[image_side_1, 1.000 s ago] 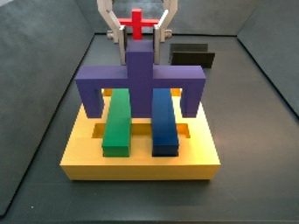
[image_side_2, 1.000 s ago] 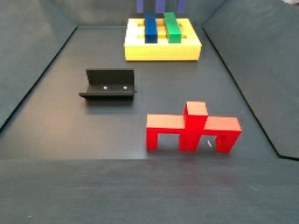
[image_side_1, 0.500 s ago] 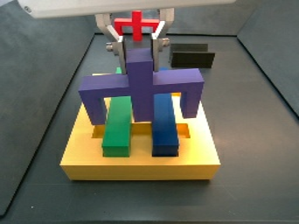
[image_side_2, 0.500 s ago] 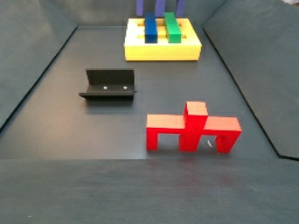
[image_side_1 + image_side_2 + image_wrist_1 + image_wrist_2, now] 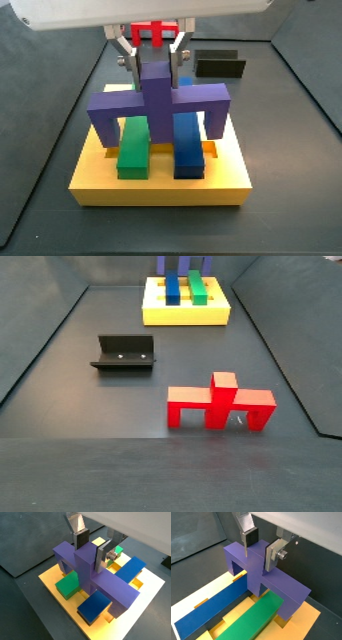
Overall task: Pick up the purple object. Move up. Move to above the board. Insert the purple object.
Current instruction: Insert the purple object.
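The purple object (image 5: 160,100) stands upright over the yellow board (image 5: 160,190), its wide bar crossing above the green bar (image 5: 134,145) and the blue bar (image 5: 189,145). Its two legs hang just above the board on either side. My gripper (image 5: 158,62) is shut on the central stem from above. In both wrist views the fingers (image 5: 104,558) (image 5: 272,556) press flat against the stem's sides, with the gripper (image 5: 92,552) (image 5: 259,557) centred over it. The board (image 5: 187,316) lies at the far end in a side view, with the gripper out of frame there.
A red piece (image 5: 221,404) of similar shape stands on the dark floor away from the board. The dark fixture (image 5: 124,353) sits between it and the board. Dark walls enclose the floor on all sides.
The gripper has come straight down with the purple object. Its bar now sits lower and closer to the green and blue bars. Nothing else has moved.
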